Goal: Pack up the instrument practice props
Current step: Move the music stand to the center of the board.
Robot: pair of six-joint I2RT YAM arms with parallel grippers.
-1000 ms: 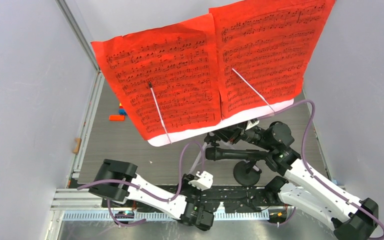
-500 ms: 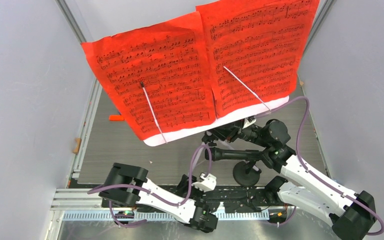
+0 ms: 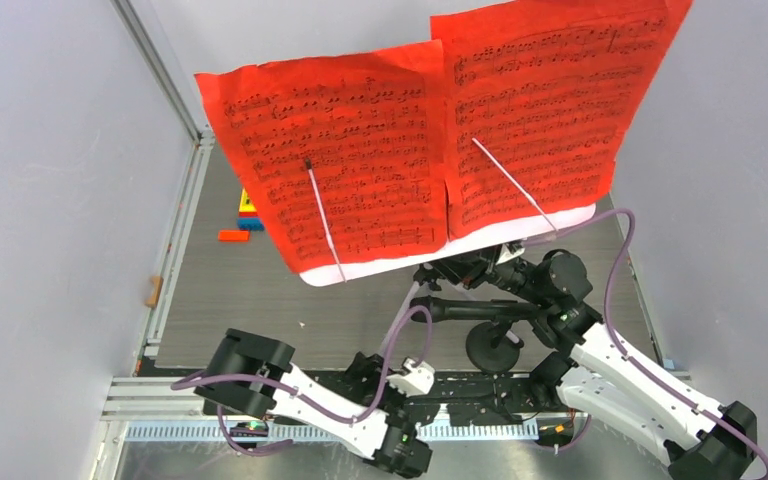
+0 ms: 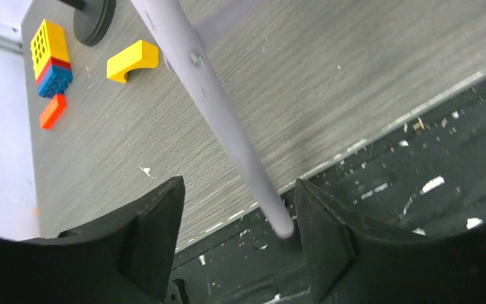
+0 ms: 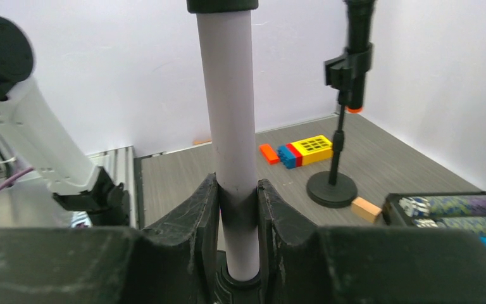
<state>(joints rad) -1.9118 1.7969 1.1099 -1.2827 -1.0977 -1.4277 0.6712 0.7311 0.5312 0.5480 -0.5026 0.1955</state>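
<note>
Right gripper (image 5: 237, 190) pinches the pole (image 5: 228, 95), likely steadying the stand — left gripper (image 4: 237, 209), spread, straddles a leg (image 4: 209, 88).

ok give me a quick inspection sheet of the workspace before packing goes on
surface: grey wood-grain table, white specks
job's things: white music rack, two red pages on it; one microphone on round-based stand near right arm; second microphone by the toy blocks
clutter: toy blocks, poker chip case
grippers: left gripper jaws open around a tripod leg; right gripper jaws shut on rack pole
cables: purple cables along both arms
surroundings: pale walls close on both sides
</note>
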